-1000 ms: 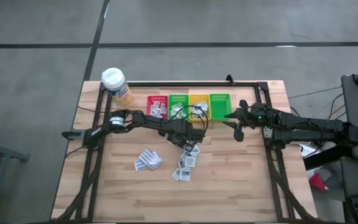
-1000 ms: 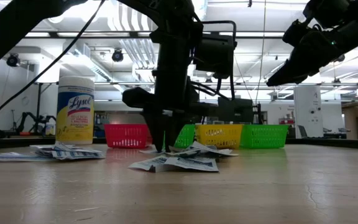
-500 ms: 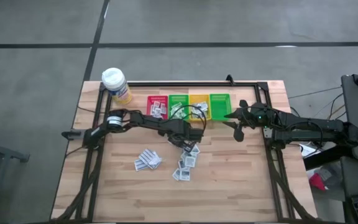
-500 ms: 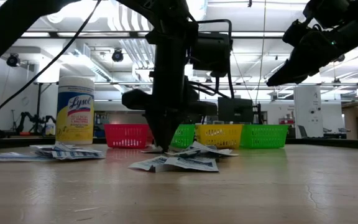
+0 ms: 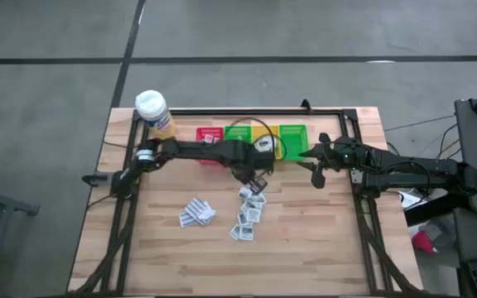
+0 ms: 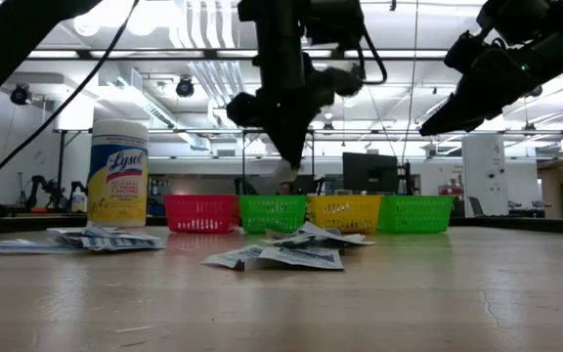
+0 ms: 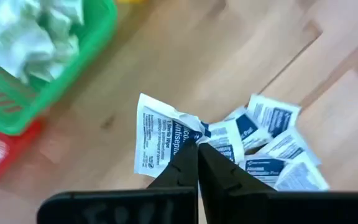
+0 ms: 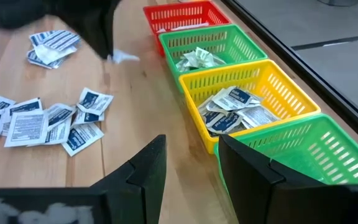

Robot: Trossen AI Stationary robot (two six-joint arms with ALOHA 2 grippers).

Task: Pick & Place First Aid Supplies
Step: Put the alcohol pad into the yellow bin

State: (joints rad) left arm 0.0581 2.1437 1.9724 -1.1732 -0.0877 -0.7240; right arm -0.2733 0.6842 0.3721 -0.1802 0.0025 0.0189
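Observation:
My left gripper (image 5: 256, 177) hangs above the table between the heap of sachets and the bins, shut on one white sachet (image 7: 160, 140) with blue print. From the right wrist the same sachet (image 8: 123, 58) shows in the air under the dark fingers. More sachets lie flat on the wood in a heap (image 5: 250, 212) below it and in a smaller pile (image 5: 197, 213) to the left. My right gripper (image 8: 191, 155) waits open over the table's right side, by the far-right green bin (image 5: 293, 139). My left gripper pinches the sachet by one crumpled edge (image 7: 188, 129) between its two fingertips (image 7: 182, 163). The fingers come from above, pointing steeply down. The sachet sticks out sideways from the tips, lifted clear of the table and of the heap.
Several bins stand in a row at the far edge: red (image 5: 209, 136), green (image 5: 238, 134) with crumpled packets, yellow (image 5: 266, 137) with sachets, and the second green one. A white-capped yellow bottle (image 5: 153, 112) stands at the far left corner. Bare wood lies near the front edge.
My left gripper has shut on a sachet at the heap's edge, then risen well above the table and drifted toward the bins at the far edge, rolling as it went. The sachet has come up with it, clear of the heap. The other sachets stayed put.

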